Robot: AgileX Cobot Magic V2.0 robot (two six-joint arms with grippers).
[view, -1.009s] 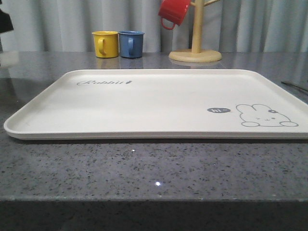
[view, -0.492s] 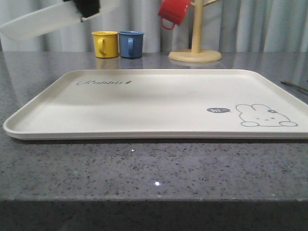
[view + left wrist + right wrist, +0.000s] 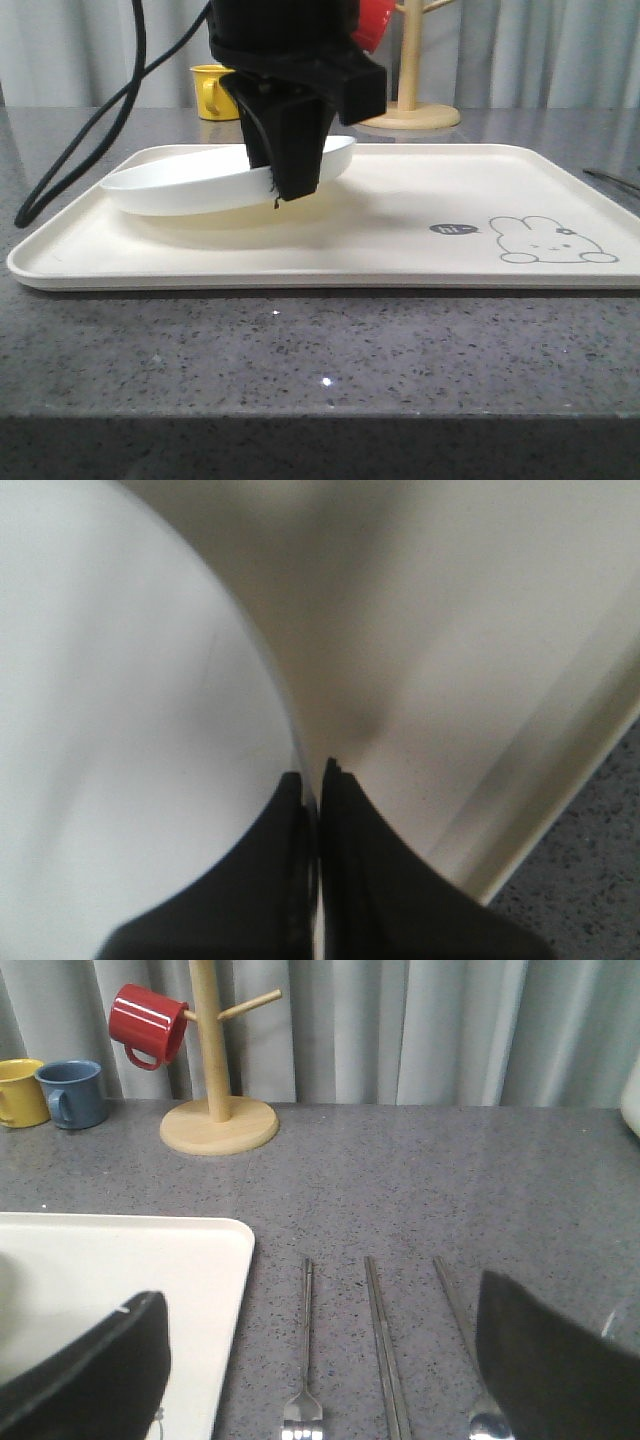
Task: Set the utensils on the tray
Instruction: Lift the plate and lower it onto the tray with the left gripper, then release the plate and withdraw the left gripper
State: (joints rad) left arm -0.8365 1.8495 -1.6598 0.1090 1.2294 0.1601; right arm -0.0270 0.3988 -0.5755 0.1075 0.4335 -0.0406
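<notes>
The utensils lie side by side on the grey speckled surface [image 3: 480, 1190], just beside the tray's right edge and off the tray: a fork [image 3: 304, 1360] nearest the tray, then a pair of chopsticks [image 3: 384, 1350], then a spoon [image 3: 470, 1360] whose bowl is partly hidden by a finger of the right gripper [image 3: 320, 1400]. All three point roughly away from the robot, parallel to one another and apart. The right gripper hangs over them with its two dark fingers [image 3: 90, 1380] spread wide and nothing between them.

The tray [image 3: 420, 190] is a large cream rectangle with a low rim, lying flat on the surface, with a rabbit drawing and a "hi" bubble near its right front corner. Over its left half, the left gripper [image 3: 290, 185] is clamped on the rim of a round white plate [image 3: 180, 185]; in the left wrist view the fingertips [image 3: 345, 810] meet with only the plate's edge between them. The plate is tilted, its gripped side higher; whether its lower side touches the tray I cannot tell.

At the back of the surface stand a yellow mug [image 3: 212, 92] and a blue mug [image 3: 72, 1094], and a wooden mug tree [image 3: 215, 1110] with a red mug [image 3: 148, 1022] hung on a peg.
</notes>
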